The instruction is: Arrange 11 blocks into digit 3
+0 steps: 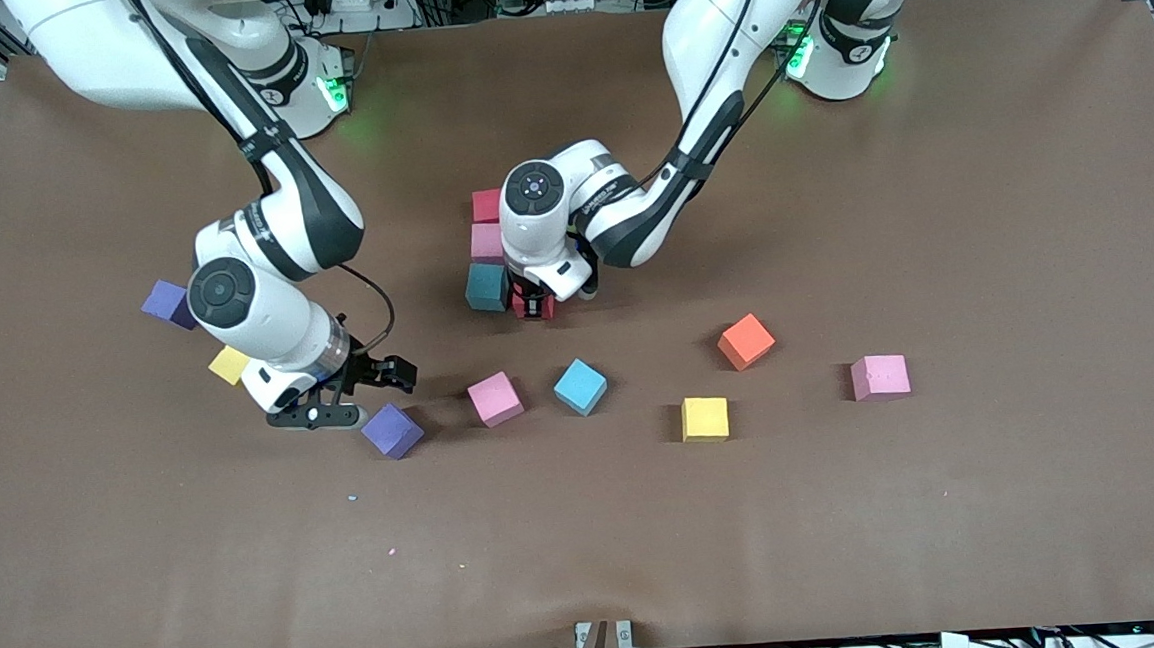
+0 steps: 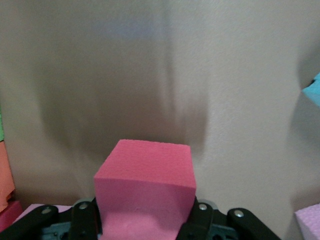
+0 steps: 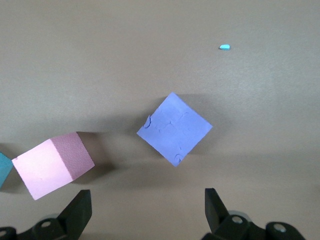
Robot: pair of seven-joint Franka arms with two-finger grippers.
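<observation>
Two arms are showing glossy white shells with black joint bands; black cables are running along each, strapped on. Green lights are glowing at both bases. Round dark caps are marking the wrists. Black grippers are carrying small silver screws.

Even bright overhead light, soft short shadows, left wrist view reasonably sharp

Near the counter's middle, a red block (image 1: 486,205), a pink block (image 1: 486,241) and a teal block (image 1: 487,287) sit in a touching column; another red block (image 2: 145,192) is pinched beside the teal one. Scattered loose: two purple (image 1: 392,431) (image 1: 167,303), two pink (image 1: 495,399) (image 1: 880,378), two yellow (image 1: 705,419) (image 1: 229,365), a blue (image 1: 580,387) and an orange (image 1: 745,342).
</observation>
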